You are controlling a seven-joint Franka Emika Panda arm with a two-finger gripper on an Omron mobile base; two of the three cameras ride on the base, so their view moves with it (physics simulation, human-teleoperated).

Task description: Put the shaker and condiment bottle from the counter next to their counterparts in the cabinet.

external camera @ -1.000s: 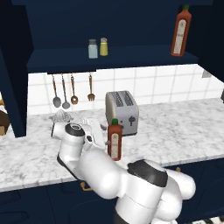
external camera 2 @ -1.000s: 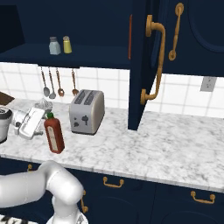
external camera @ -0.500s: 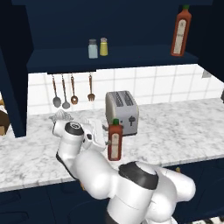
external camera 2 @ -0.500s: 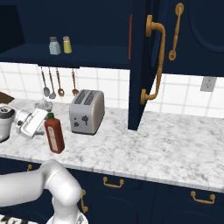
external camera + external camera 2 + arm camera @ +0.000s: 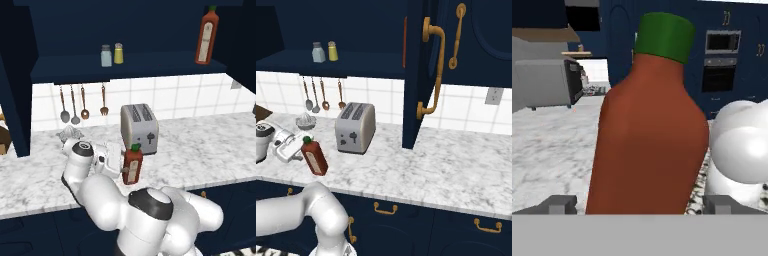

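Just behind the condiment bottle [image 5: 132,165] stands the toaster [image 5: 139,128].

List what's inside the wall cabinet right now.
On the cabinet shelf: a pale shaker beside the yellow shaker, and a red bottle further right. The open door hides part in the right base view.

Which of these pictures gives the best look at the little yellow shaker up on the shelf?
The left base view: the shaker stands upright beside the pale blue-white shaker on the cabinet shelf, nearly front-on. The right base view shows it smaller and at an angle.
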